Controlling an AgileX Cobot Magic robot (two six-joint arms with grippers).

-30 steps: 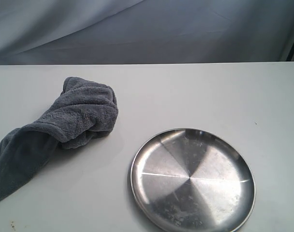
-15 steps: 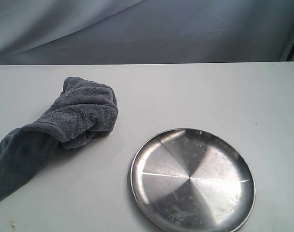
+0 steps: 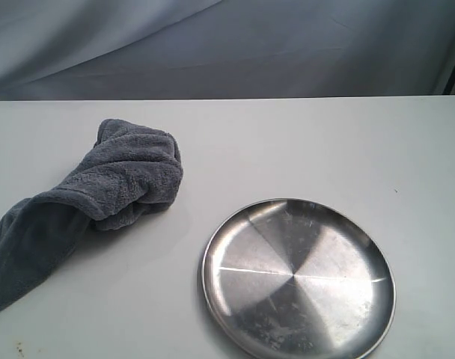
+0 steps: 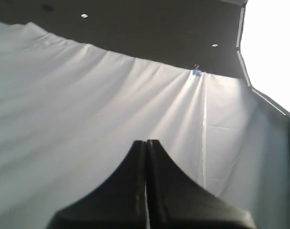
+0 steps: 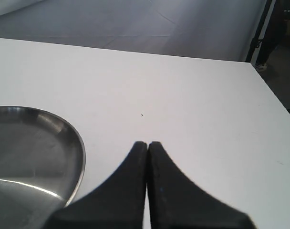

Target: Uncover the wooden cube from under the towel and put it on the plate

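Exterior view, towel: I count one dark grey towel (image 3: 100,187), bunched on the tabletop (image 3: 302,142). Its long axis runs from a thick far lump to a flat tail that trails out of frame on the left arm's side.
Exterior view, wooden cube: none visible. I judge it sits under that lump, but I cannot confirm it.
Exterior view, plate: one silver plate (image 3: 298,277), bare, well apart from the towel, on the right arm's side.
Exterior view, grippers: neither shows here.
Left wrist view, left gripper (image 4: 146,143): its fingers are pressed together with nothing between them. It aims up at a white backdrop cloth (image 4: 88,95), so no task thing lies ahead of it.
Right wrist view, right gripper (image 5: 148,144): pressed together and empty, over bare tabletop (image 5: 183,86). The plate (image 5: 30,152) lies near, off to one side of its tips.
Coming move: I judge the left arm nearer the towel. It would need to tip down toward the lump and spread.
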